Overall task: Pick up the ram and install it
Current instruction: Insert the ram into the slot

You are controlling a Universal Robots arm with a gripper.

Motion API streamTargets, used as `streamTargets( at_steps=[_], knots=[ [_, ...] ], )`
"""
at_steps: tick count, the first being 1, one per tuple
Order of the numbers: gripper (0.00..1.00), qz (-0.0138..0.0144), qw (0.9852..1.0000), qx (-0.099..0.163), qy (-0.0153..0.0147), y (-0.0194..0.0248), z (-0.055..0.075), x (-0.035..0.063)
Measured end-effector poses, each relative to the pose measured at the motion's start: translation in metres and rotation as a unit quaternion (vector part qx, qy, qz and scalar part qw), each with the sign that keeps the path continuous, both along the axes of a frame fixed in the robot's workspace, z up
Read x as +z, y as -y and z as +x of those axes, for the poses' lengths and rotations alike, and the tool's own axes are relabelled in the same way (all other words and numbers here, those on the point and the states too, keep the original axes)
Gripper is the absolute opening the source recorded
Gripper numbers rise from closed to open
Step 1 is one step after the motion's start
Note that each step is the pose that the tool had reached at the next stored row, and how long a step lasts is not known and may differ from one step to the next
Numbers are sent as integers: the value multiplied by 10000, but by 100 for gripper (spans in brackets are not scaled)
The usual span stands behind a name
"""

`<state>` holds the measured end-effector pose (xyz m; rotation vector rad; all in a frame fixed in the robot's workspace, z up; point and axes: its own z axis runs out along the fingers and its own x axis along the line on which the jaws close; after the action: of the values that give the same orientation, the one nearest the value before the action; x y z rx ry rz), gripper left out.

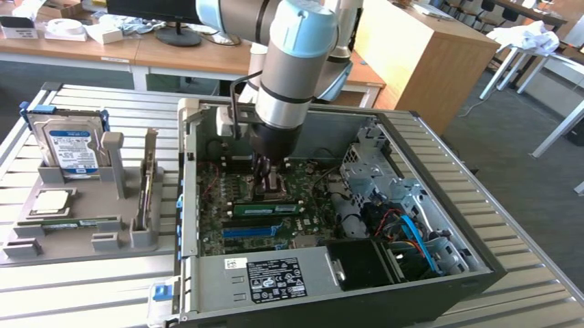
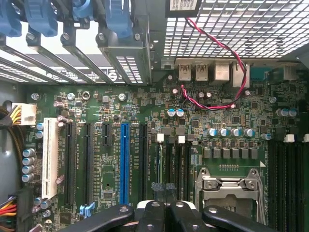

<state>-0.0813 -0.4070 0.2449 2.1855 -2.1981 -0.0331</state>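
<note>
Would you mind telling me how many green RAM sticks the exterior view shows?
2: one ram in the motherboard; a second ram in the grey tray at the exterior view's left. The arm may hide others.

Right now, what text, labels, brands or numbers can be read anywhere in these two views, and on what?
No text is readable in either view.
Hard drive label: blue and white print, too small.
PSU sticker: white print and marks on black, too blurred.
White tag beside it: unreadable.
Motherboard silkscreen beside the slots: too small.
Ram sticker: unreadable.
</note>
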Motion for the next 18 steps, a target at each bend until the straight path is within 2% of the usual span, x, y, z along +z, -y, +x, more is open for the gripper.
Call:
streamTargets(
  at_steps=[18],
  knots=[
    [10,8,10000,0,-1,1,0,-109]
  ],
)
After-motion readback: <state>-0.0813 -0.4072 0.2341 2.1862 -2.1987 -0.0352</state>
